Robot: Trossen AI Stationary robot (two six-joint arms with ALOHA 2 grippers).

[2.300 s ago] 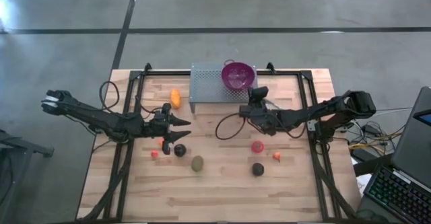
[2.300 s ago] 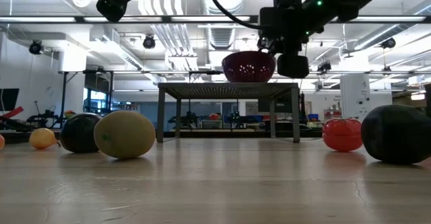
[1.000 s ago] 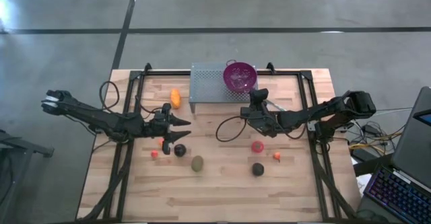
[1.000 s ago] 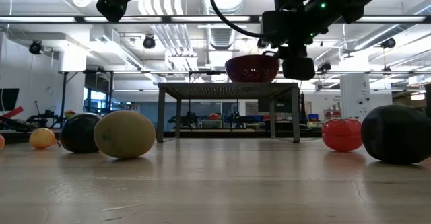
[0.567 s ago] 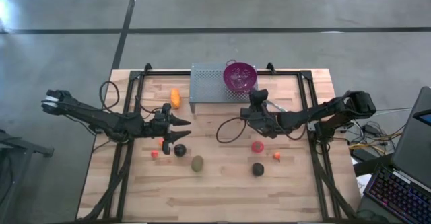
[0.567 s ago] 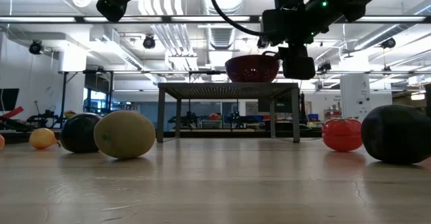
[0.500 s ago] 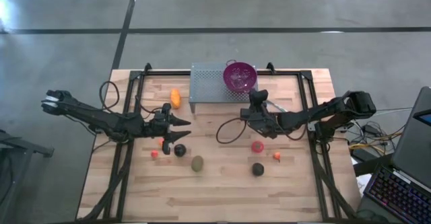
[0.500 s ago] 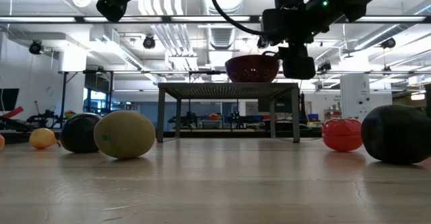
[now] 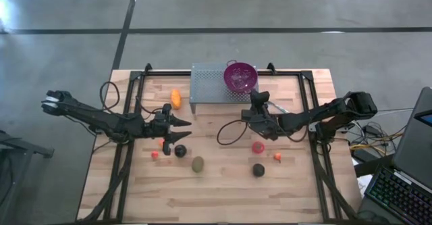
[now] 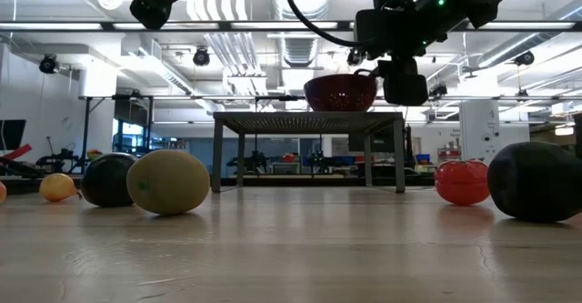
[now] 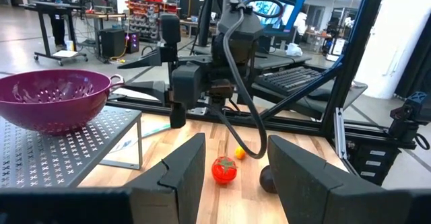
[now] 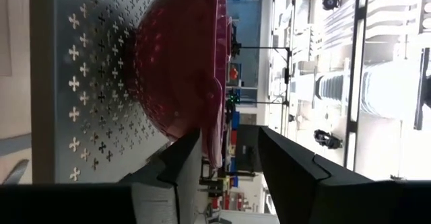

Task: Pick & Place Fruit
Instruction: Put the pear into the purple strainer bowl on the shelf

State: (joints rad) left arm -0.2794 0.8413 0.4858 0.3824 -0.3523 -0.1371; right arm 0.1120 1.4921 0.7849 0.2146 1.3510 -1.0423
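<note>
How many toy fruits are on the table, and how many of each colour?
Long orange fruit: 1
Red ball: 1
Small red-orange balls: 3
Black rounds: 2
Brown-green oval: 1
Total: 8

Wooden table [image 9: 223, 191] with a black frame [image 9: 317, 164]. Gray perforated metal stand [image 9: 206, 83] at the far edge; purple bowl [image 9: 239, 76] sits on its right end. Orange long fruit [image 9: 176, 98] just left of the stand. In front of the stand, left: small red ball [image 9: 154, 154], black round [image 9: 180, 151], brown-green oval [image 9: 197, 164]. In front, right: red tomato-like fruit [image 9: 258, 147], small orange ball [image 9: 278, 157], second black round [image 9: 258, 169].
</note>
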